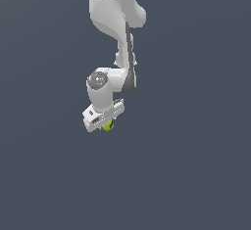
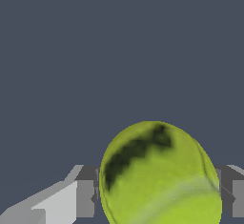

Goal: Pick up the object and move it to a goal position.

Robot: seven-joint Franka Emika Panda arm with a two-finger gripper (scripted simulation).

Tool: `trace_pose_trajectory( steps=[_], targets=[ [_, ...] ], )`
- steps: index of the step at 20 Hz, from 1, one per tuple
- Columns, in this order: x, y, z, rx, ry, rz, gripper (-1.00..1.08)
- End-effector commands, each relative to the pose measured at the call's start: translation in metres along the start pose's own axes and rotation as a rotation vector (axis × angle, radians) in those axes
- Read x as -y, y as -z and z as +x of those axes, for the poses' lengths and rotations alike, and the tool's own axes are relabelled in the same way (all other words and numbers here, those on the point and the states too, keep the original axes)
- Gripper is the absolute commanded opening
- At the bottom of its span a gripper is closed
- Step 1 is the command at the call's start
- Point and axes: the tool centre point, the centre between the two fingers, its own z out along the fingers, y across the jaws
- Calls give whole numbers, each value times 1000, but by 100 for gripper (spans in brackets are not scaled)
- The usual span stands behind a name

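Observation:
The object is a small yellow-green ball (image 1: 108,125) with a dark curved mark. In the exterior view it peeks out just under the white gripper (image 1: 106,124), mostly hidden by the hand. In the wrist view the ball (image 2: 159,175) fills the space between the two fingers (image 2: 85,198), which press against its sides. The gripper (image 2: 159,197) is shut on the ball. The arm reaches down from the top of the exterior view.
A plain dark grey-blue surface (image 1: 196,175) fills the background in both views. No other objects or edges show.

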Motion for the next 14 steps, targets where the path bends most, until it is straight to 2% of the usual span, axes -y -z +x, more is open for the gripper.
trace_pose_trajectory(
  steps=[1, 7, 14],
  targets=[
    [-1, 6, 1, -1, 0, -2, -100],
    [-6, 37, 2, -1, 0, -2, -100],
    [-15, 99, 4, -2, 1, -1, -100]
  ],
)
